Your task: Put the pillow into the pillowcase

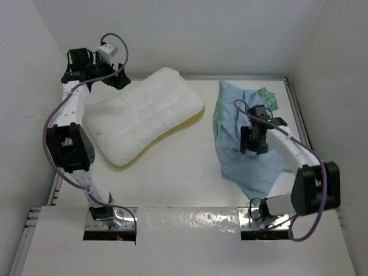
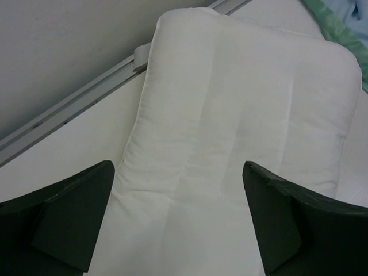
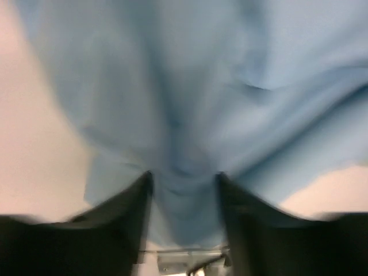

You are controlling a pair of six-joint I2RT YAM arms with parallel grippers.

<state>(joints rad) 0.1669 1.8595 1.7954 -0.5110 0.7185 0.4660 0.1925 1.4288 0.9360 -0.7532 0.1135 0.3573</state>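
The pillow [image 1: 146, 118], white with quilted channels and yellow piping on its near edge, lies slanted at the back left. My left gripper [image 1: 118, 77] hangs wide open above its far left end. In the left wrist view the pillow [image 2: 230, 115] fills the space under the left gripper [image 2: 177, 167], untouched. The pillowcase [image 1: 236, 109] lies crumpled at the right, light blue side up, with a green edge [image 1: 267, 95] at the back. My right gripper [image 1: 253, 144] is opening above it. In the blurred right wrist view the right gripper [image 3: 184, 175] stands half open with the blue pillowcase [image 3: 230, 86] bunched between the fingers.
White walls close in the table on the left, back and right. A metal rail [image 2: 75, 98] runs along the table's edge beside the pillow. The right arm's cable [image 1: 238, 106] loops over the pillowcase.
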